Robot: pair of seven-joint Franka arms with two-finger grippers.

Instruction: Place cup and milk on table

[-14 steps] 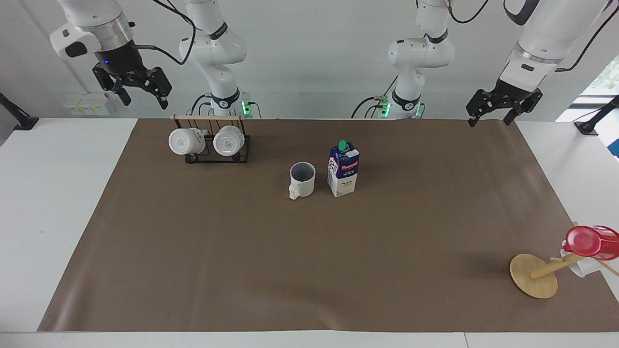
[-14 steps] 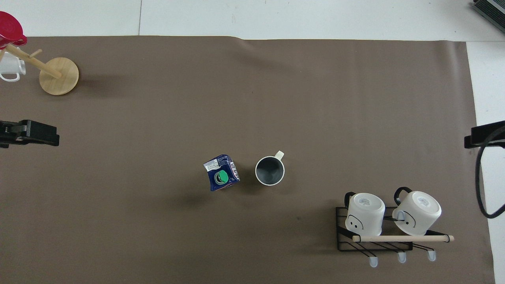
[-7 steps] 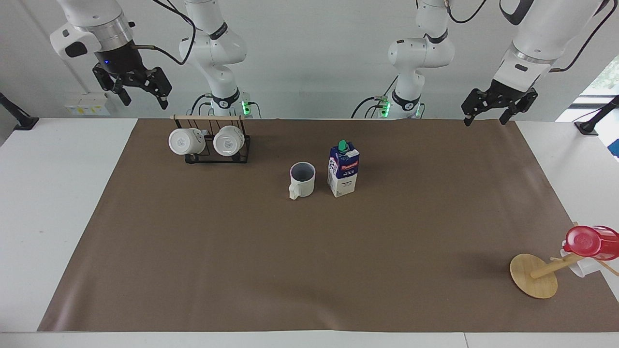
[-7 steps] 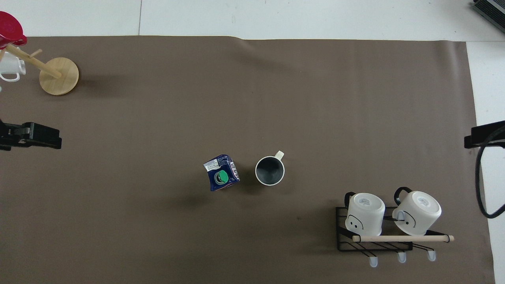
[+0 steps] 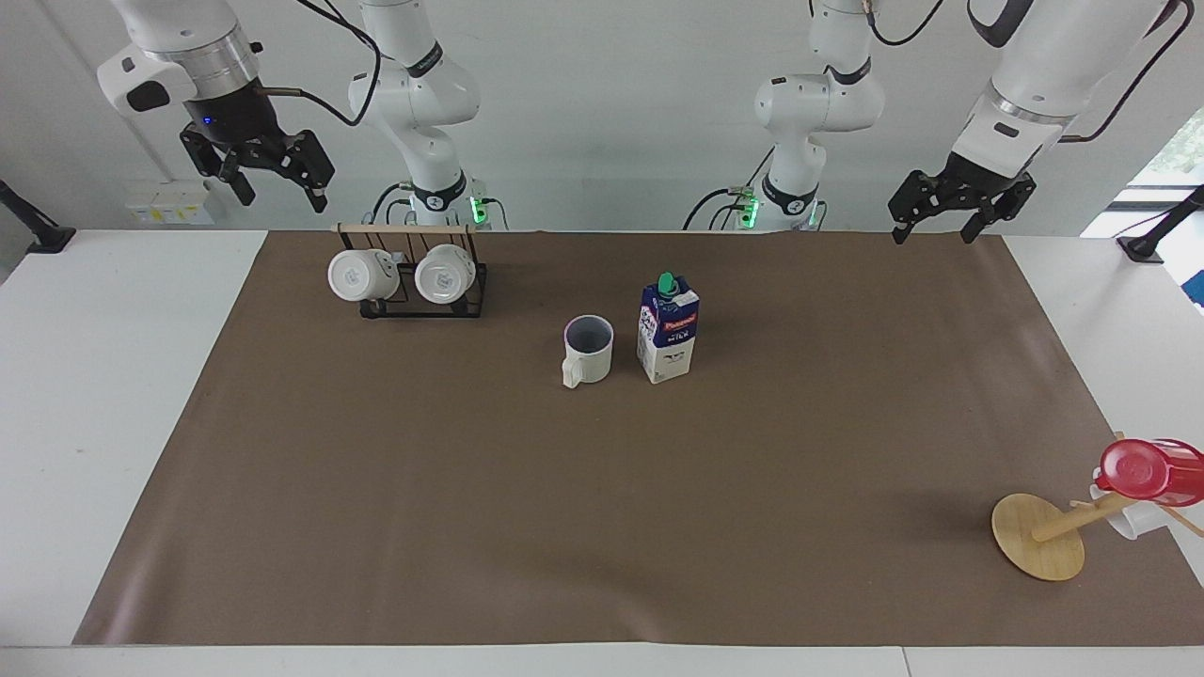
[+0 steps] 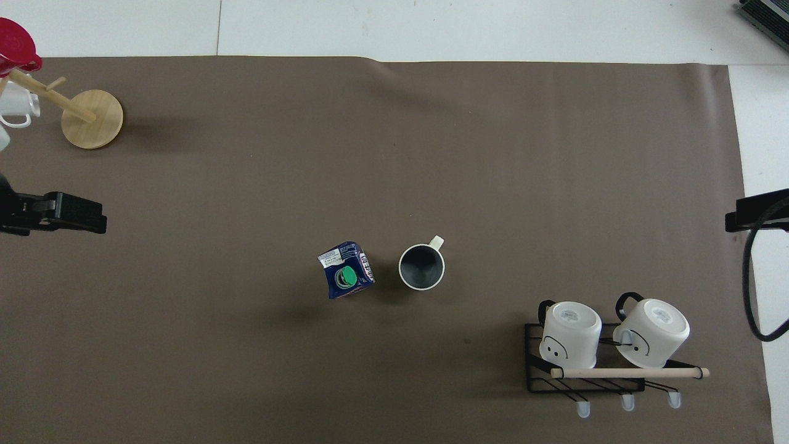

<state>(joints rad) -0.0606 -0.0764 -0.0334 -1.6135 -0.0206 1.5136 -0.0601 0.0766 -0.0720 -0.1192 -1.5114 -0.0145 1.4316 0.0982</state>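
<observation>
The facing view shows both arms whole; from overhead only black edges of them show. The left gripper (image 5: 931,224) and right gripper (image 5: 275,188) hang released and empty, high over the table's (image 5: 113,395) two opposite ends. Mid-mat, the ceramic cup (image 5: 588,350) stands upright just beside the boxy milk (image 5: 668,328) carton, which is toward the left arm's end.

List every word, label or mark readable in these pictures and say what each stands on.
"MILK": on the milk carton, below its red label.
Red label on the carton: a brand word, too blurred to read.
White panel on the carton's top, overhead view: print too small to read.
Round marks on the bases of the two white mugs on the black rack: unreadable.
The cup: no text.
</observation>
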